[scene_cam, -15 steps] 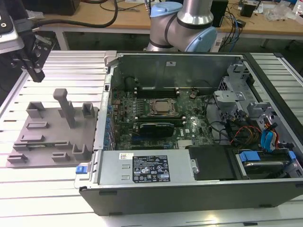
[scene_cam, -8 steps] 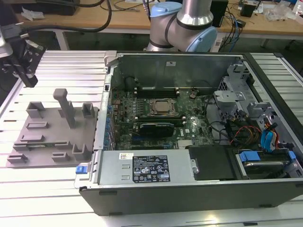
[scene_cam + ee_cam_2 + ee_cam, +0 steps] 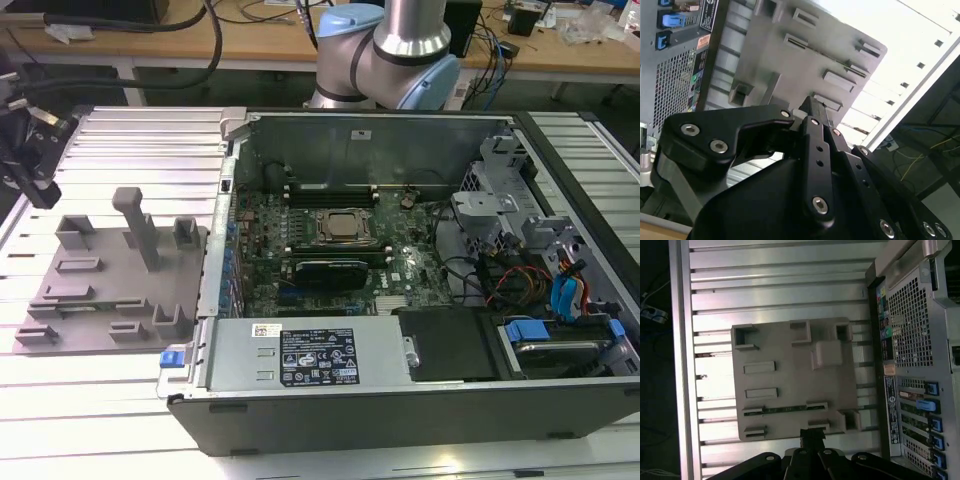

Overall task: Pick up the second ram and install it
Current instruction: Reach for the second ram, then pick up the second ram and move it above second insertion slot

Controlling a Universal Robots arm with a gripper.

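The second ram [image 3: 785, 409] is a thin green stick standing on edge in a slot of the grey holder tray [image 3: 790, 370], near the tray's edge closest to my gripper. My gripper [image 3: 812, 434] hovers high above the tray, apart from the stick. Its fingers are pressed together with nothing between them, as the second wrist view also shows of my gripper [image 3: 812, 107]. In the exterior view my gripper [image 3: 28, 150] hangs at the far left. The open computer case [image 3: 400, 260] lies to the exterior view's right of the tray.
Upright blocks and a tall post [image 3: 135, 225] rise from the tray. Inside the case are the CPU socket [image 3: 343, 226], a black card [image 3: 325, 270], memory slots [image 3: 330, 190] behind the socket, and drive cages with cables [image 3: 540, 260]. The ribbed metal table [image 3: 130, 140] surrounds the tray.
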